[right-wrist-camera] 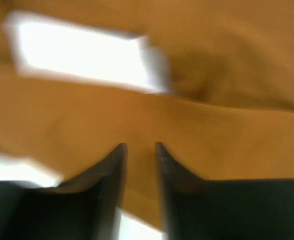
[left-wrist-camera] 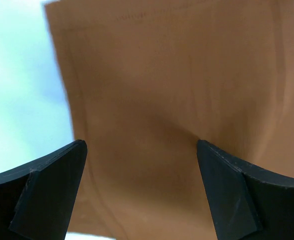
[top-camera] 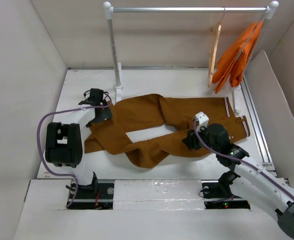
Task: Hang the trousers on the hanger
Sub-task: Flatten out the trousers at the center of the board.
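The trousers (top-camera: 152,117), rust-brown and long, lie spread flat on the white worktop (top-camera: 152,80). Seen from above, the waistband (top-camera: 235,117), with its white-striped inner edge, points to the right. The two legs run out to the left. One leg lies fairly straight across the middle of the worktop. The other bends towards the near edge, leaving a bare white gap between them.

The left pincer (top-camera: 103,114) sits low over the far left end of the nearer leg, close to its hem. In the left wrist view, this pincer (left-wrist-camera: 142,150) is released, with its dark fingers (left-wrist-camera: 52,185) spread wide. The brown cloth (left-wrist-camera: 177,75) fills the space beneath them, and the cloth's edge shows against the pale worktop on the left.

The right pincer (top-camera: 191,141) hovers over the trousers where the legs join, near the nearer leg. The right wrist view is blurred. In it, this pincer (right-wrist-camera: 139,147) has its fingers (right-wrist-camera: 112,170) drawn close together, with only a thin gap over the cloth. I cannot tell whether any cloth is pinched between them.

The hanger (top-camera: 214,47), made of slim pale wood, hangs on the rail (top-camera: 187,9) at the far right, well apart from the trousers. Just beside it on the same rail hangs a brighter orange garment (top-camera: 237,57).
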